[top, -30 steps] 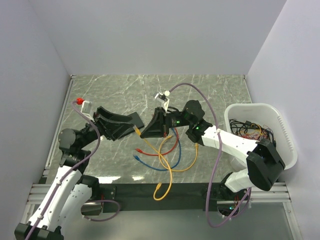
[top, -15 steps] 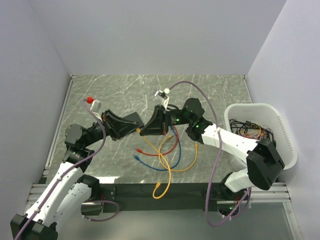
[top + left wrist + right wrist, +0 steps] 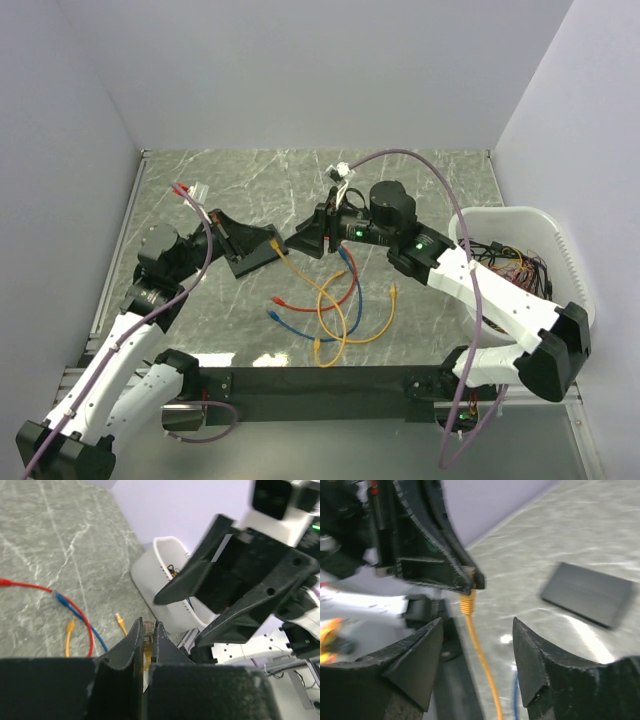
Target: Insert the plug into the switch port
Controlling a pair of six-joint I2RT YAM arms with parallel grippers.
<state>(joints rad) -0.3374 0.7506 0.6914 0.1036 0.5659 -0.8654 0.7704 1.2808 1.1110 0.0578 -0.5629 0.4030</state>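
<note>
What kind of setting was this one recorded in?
Probably a lab test cell rather than a real workplace: plain pale walls box in a marble-patterned tabletop, a white tub holds a tangle of spare wires, and coloured patch cables lie loose on the surface.

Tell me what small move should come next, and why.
Probably bring the right gripper to the plug and close on it, to take it over. The left gripper is shut on the yellow plug, the right gripper stands open beside it holding nothing, and the switch lies flat on the table, apart from the plug.
</note>
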